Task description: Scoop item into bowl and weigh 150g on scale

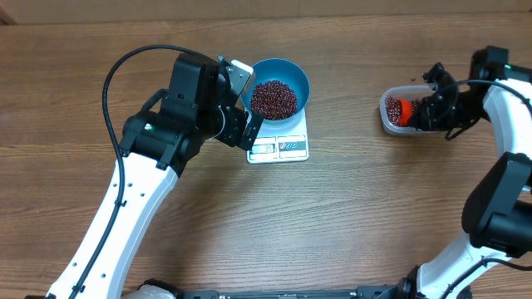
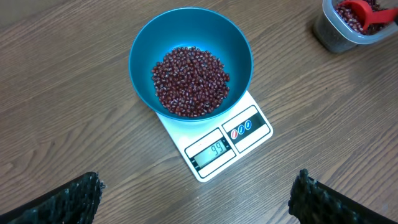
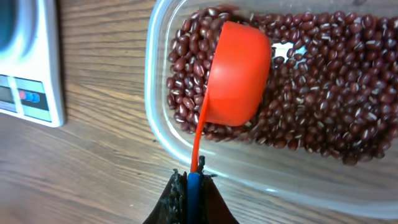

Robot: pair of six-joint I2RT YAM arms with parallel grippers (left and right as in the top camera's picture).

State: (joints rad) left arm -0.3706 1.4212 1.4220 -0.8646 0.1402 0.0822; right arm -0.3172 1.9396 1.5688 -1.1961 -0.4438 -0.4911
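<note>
The blue bowl (image 1: 291,71) (image 2: 142,53) stands on the white scale (image 1: 291,148) (image 2: 252,137), holding a heap of red-brown beans (image 1: 273,98) (image 2: 189,81). The scale's display (image 2: 212,151) reads 99. My left gripper (image 1: 248,104) (image 2: 198,199) hovers open just left of the bowl, with nothing between its fingers. My right gripper (image 1: 416,112) (image 3: 194,186) is shut on the thin handle of a red scoop (image 1: 403,109) (image 3: 236,74). The scoop lies tipped on its side among the beans (image 3: 323,93) in the clear tub (image 1: 389,124) (image 3: 157,106).
The tub shows again at the top right of the left wrist view (image 2: 333,37). A corner of the scale (image 3: 31,74) lies left of the tub in the right wrist view. Bare wooden tabletop (image 1: 349,216) spreads between and in front of the arms.
</note>
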